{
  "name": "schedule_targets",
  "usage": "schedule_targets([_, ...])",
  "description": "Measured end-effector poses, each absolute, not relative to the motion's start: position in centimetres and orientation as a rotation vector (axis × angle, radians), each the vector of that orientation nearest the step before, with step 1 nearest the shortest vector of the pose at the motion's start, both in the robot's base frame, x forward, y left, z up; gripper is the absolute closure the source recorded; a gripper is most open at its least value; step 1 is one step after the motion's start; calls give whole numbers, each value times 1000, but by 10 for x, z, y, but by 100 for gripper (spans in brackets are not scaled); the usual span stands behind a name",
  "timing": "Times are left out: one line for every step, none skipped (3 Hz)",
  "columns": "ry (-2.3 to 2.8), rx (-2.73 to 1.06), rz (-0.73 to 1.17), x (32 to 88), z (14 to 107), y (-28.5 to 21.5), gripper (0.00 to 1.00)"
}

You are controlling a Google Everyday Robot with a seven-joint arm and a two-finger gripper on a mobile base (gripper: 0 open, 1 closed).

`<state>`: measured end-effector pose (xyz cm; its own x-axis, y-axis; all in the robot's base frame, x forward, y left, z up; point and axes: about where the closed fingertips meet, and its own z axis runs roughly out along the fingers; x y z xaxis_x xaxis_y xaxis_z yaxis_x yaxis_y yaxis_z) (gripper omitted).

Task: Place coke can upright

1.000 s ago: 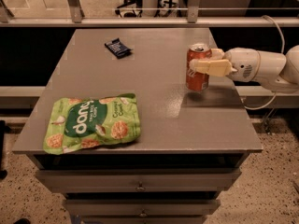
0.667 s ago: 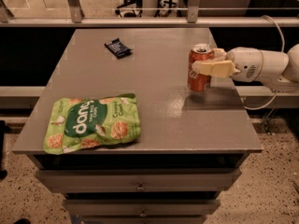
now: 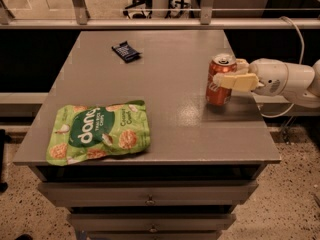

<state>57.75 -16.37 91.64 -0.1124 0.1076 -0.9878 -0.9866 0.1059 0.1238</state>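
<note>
Since a second ago, the coke can [image 3: 219, 81] and the gripper [image 3: 228, 72] have shifted slightly down and to the right; the other things have stayed put. At the left, near the front edge of the grey table [image 3: 175, 109], a green snack bag [image 3: 98, 132] lies flat. Further back, a small dark wrapper [image 3: 126, 51] lies on its own, well apart from the bag. Toward the right edge, the can stands upright with its silver top up and its base apparently on the tabletop. The cream fingers [image 3: 236, 81] are closed around its upper half, one crossing the front and the other behind. The white arm [image 3: 285, 79] reaches in from the right.
</note>
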Motion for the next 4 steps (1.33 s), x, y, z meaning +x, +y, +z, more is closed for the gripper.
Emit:
schedule_targets([1290, -1017, 1251, 572, 908, -169, 87])
schedule_targets([1324, -1043, 1236, 565, 899, -176, 63])
schedule_targets([1359, -1044, 1226, 554, 891, -188, 32])
schedule_targets([1402, -1047, 1205, 541, 898, -201, 2])
